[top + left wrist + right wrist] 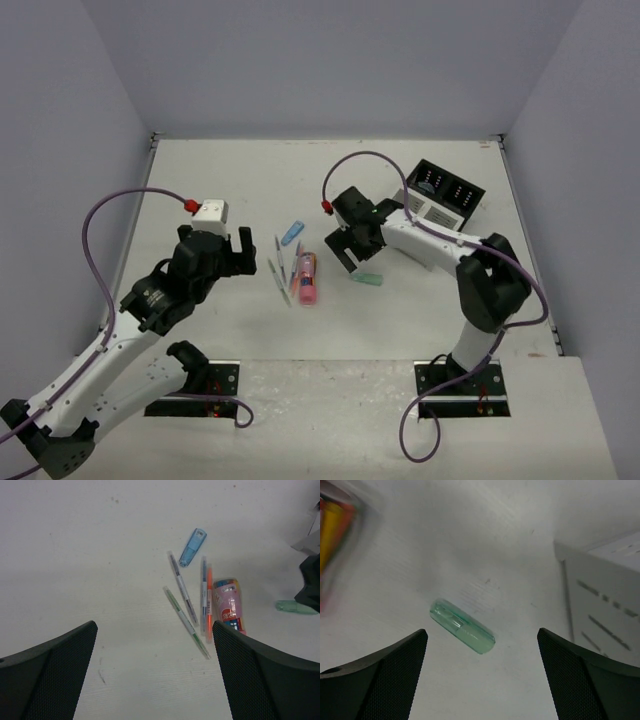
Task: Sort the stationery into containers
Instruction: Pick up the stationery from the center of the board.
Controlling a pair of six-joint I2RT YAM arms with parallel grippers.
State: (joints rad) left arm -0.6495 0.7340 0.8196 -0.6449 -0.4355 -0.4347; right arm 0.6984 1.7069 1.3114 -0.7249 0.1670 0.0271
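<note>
Gaping wide, left fingers [50, 675] and right fingers [375, 680] hang over a grey-walled white table [250, 180].

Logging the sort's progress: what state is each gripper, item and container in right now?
left gripper: open, empty.
right gripper: open, above the green capsule, not gripping.
green capsule: lying loose on the table.
blue capsule: lying loose.
pink tube: on its side beside the pens.
pens: lying flat, unsorted.
organizer: upright, contents unclear.

Pale grey-violet walls [300, 60] around a scuffed white table [230, 170]
</note>
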